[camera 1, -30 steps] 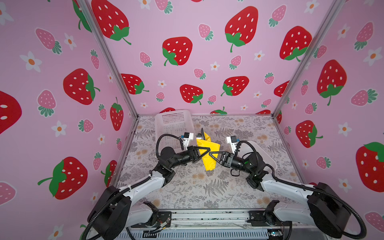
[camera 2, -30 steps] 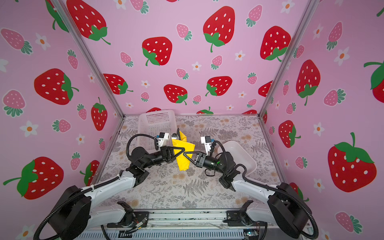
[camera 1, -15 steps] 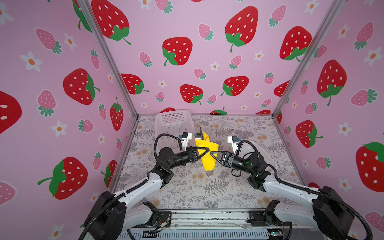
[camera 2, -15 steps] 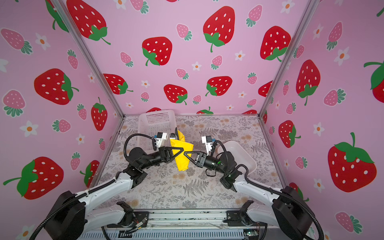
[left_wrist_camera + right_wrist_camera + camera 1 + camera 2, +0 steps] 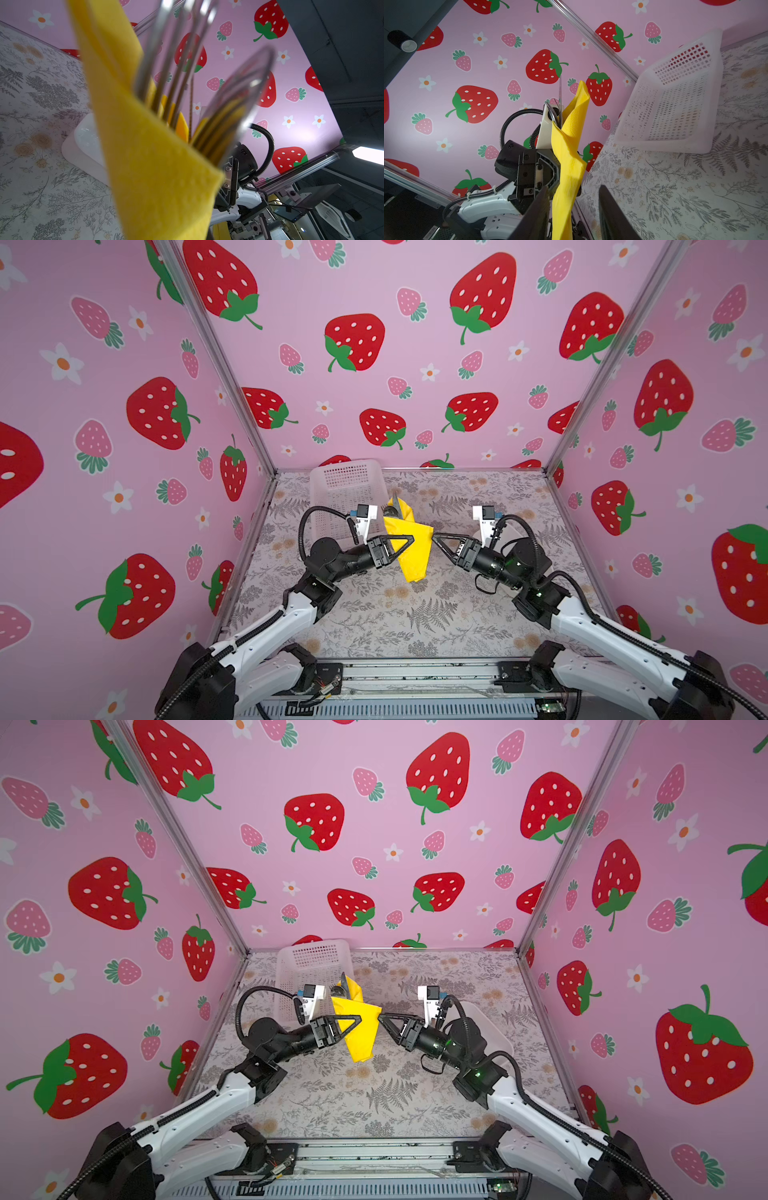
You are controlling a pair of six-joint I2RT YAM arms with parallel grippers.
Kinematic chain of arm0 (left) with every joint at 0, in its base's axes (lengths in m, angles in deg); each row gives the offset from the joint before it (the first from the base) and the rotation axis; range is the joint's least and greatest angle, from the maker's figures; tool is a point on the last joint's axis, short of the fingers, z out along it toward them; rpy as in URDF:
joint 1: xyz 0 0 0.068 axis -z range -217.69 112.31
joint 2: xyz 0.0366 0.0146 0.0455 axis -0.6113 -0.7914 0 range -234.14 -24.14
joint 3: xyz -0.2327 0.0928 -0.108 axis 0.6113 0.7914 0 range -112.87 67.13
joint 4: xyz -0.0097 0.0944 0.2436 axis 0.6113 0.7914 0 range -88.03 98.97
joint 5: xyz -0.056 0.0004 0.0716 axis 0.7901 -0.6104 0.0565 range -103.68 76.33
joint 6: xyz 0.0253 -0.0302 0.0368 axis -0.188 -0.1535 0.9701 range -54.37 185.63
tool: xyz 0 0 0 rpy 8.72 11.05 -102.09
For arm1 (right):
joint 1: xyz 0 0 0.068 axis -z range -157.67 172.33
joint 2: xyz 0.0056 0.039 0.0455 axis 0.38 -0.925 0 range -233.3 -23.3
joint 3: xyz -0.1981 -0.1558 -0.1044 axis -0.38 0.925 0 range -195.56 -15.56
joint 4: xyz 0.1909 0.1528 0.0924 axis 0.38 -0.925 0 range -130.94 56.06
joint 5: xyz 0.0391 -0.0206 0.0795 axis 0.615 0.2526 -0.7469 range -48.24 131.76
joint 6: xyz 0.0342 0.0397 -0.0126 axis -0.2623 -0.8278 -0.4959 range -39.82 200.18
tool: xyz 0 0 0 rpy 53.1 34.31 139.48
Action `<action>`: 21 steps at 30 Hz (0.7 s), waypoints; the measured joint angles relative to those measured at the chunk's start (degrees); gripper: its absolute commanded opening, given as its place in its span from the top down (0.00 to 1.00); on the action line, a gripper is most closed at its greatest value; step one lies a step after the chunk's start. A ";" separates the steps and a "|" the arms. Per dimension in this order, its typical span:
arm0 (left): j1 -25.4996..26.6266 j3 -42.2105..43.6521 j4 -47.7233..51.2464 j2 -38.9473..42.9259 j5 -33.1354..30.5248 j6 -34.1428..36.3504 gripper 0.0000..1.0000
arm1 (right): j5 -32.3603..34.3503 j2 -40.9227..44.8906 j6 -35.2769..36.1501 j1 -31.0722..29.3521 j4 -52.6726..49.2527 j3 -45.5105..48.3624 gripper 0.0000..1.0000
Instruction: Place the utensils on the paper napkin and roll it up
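The yellow paper napkin (image 5: 411, 549) (image 5: 360, 1038) hangs above the middle of the table, wrapped round the utensils. Their metal ends (image 5: 392, 509) (image 5: 559, 104) stick out of its upper end; fork tines (image 5: 166, 83) and a spoon bowl (image 5: 239, 97) show close up, blurred. My left gripper (image 5: 409, 540) (image 5: 357, 1019) is shut on the roll's middle; the napkin hides its jaws in the left wrist view. My right gripper (image 5: 435, 536) (image 5: 381, 1016) (image 5: 574, 215) is open just right of the roll. In the right wrist view the napkin (image 5: 568, 166) shows between its spread fingers (image 5: 612, 216), ungripped.
A white mesh basket (image 5: 345, 489) (image 5: 311, 965) (image 5: 675, 99) stands at the back left of the floral table cover. A white oblong tray (image 5: 488, 1029) (image 5: 83, 141) lies on the right, partly under my right arm. Pink strawberry walls enclose three sides.
My right gripper has opened, let go of the napkin roll and drawn back a little to the right. My left gripper keeps hold of the roll in about the same place.
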 measured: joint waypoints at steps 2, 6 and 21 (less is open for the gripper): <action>-0.02 0.22 0.59 0.90 -1.03 1.22 1.00 | 0.66 1.84 1.79 0.00 -2.84 -1.27 0.60; -0.04 0.22 3.04 1.99 -1.97 3.41 1.00 | 0.15 2.43 4.20 -0.13 -5.90 -3.74 0.67; -0.04 0.22 6.69 2.40 -3.39 5.66 1.00 | 4.92 -9.42 15.02 -8.11 -22.95 -17.57 0.68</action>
